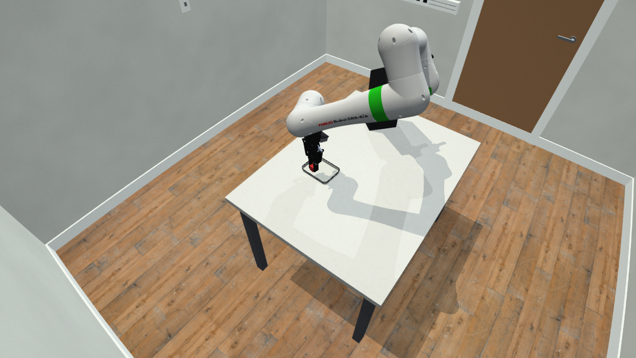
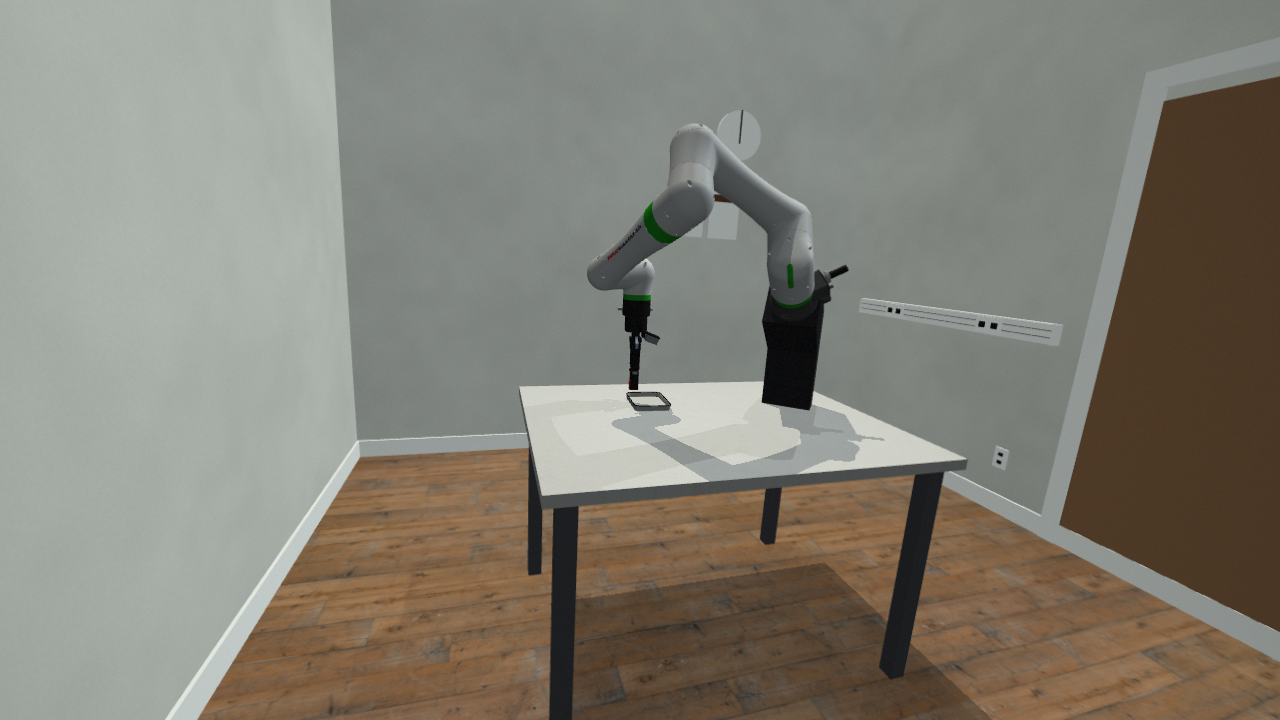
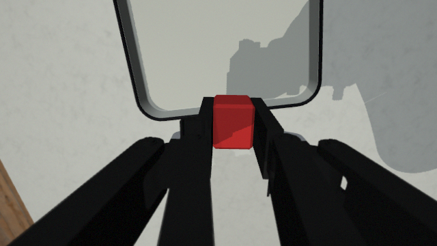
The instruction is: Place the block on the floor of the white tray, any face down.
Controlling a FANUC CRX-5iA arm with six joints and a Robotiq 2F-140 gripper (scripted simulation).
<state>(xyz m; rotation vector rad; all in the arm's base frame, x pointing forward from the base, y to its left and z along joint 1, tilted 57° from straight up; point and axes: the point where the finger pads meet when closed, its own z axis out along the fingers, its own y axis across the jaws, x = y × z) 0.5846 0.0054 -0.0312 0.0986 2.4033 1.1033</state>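
My gripper [image 3: 231, 114] is shut on a red block [image 3: 233, 121] and holds it above the table, over the near rim of the white tray [image 3: 222, 51]. The tray is shallow, with a dark rim and a pale floor. In the top view the block [image 1: 312, 166] hangs over the left end of the tray [image 1: 320, 171]. In the exterior view the gripper [image 2: 633, 374] points straight down just above the tray [image 2: 648, 401]; the block is too small to make out there.
The tray sits near the far left corner of the white table [image 1: 356, 196]. The arm's black base [image 2: 793, 353] stands at the table's back edge. The table's left edge and the wooden floor lie close to the gripper's left.
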